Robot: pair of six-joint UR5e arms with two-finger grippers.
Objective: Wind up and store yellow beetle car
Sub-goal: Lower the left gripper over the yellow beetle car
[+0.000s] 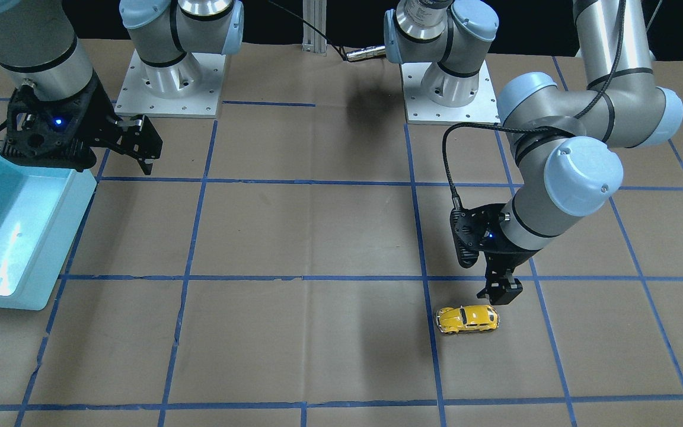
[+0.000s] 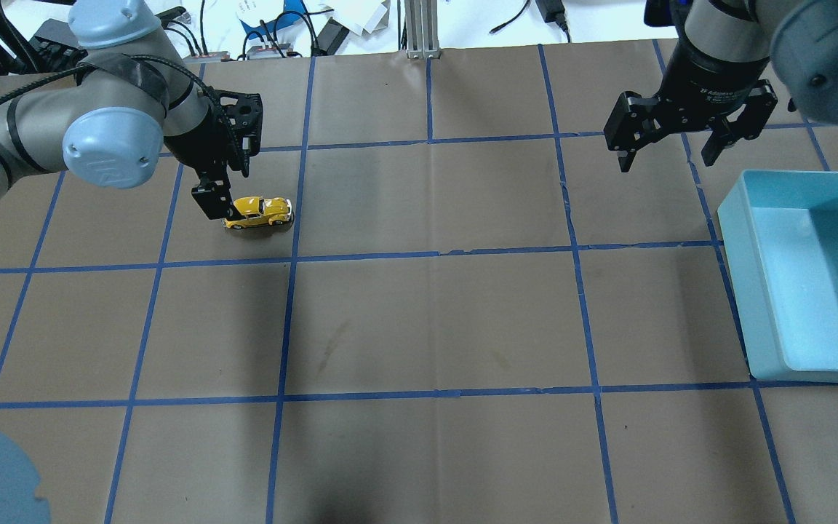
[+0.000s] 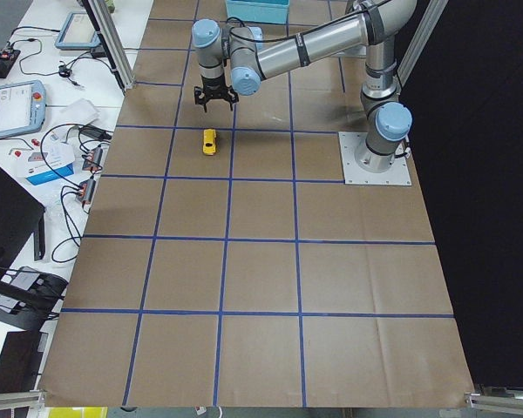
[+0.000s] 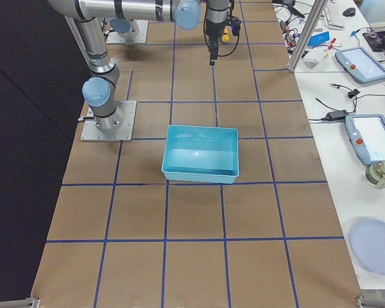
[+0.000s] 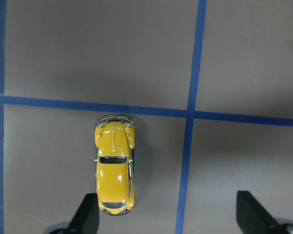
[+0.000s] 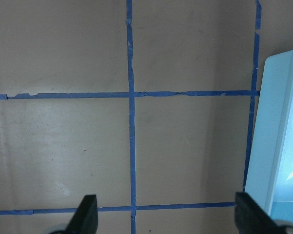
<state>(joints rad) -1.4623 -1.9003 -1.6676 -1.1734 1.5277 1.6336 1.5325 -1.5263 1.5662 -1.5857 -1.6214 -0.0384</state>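
Brown paper table (image 2: pixel 426 320) with a blue tape grid. The yellow beetle car (image 5: pixel 115 167) sits on its wheels on the paper, with nothing gripping it. The left gripper (image 1: pixel 500 292) hangs over it, jaws spread wide and holding nothing. In the left wrist view both fingers (image 5: pixel 89 213) show at the bottom edge. The car is not centred in the gap but lies hard over toward one finger, its tail about level with that fingertip. Its long axis runs square to the line joining the two fingertips, so a close would bear on the car's flanks: orientation judged good, sideways offset not. Judgement: the next move calls for a lateral shift to bring the car mid-gap, then a descent. In the front-facing view the tips look to be above the roof, not touching. The right gripper (image 2: pixel 670 156) is well apart from the car, jaws likewise wide and empty, just beside the light blue bin (image 2: pixel 735 218). The left arm is plainly the nearer for the pick. Risk: closing off-centre, one finger lands on the roof or shoves the car rolling.
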